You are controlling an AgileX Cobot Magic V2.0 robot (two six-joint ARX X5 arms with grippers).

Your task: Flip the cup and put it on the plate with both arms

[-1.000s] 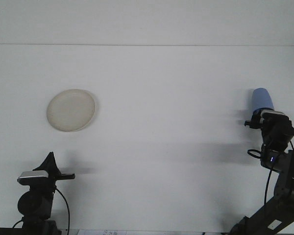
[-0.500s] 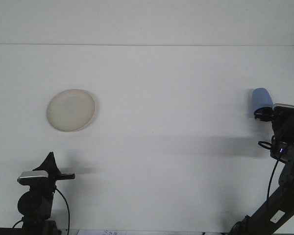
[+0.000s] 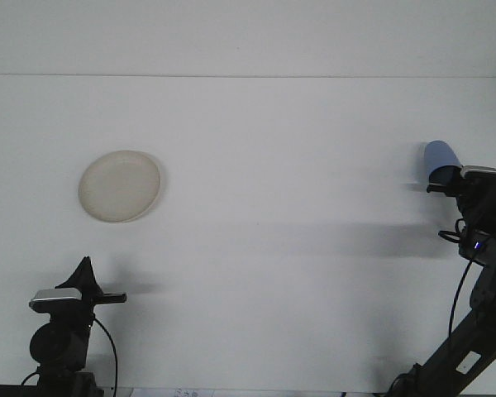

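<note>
Front view shows my right end effector (image 3: 448,180) higher than it was a second ago, and the blue cup (image 3: 440,156) has gone up with it; the cup now leans with its top toward the left, where before it stood nearly straight. I judge from this that the cup is off the worktop (image 3: 273,248) and the flip has begun, though it is far from finished. The cup travels with the end effector, so I take my right end effector to be closed on its lower part, although the fingers themselves are too dark and small to make out. My left end effector (image 3: 116,297) sits low near the front left corner of the worktop, unmoved over the same second; it has hold of nothing, but I cannot tell how far open it is.

The cup is a plain pale blue tumbler, smooth-sided, with its upper end lighter; I cannot tell whether that end is the mouth or the base. It hangs close to the right edge of the worktop. The plate (image 3: 120,185), round, cream and empty, lies well apart toward the left edge, so the whole carry across is yet to do
</note>
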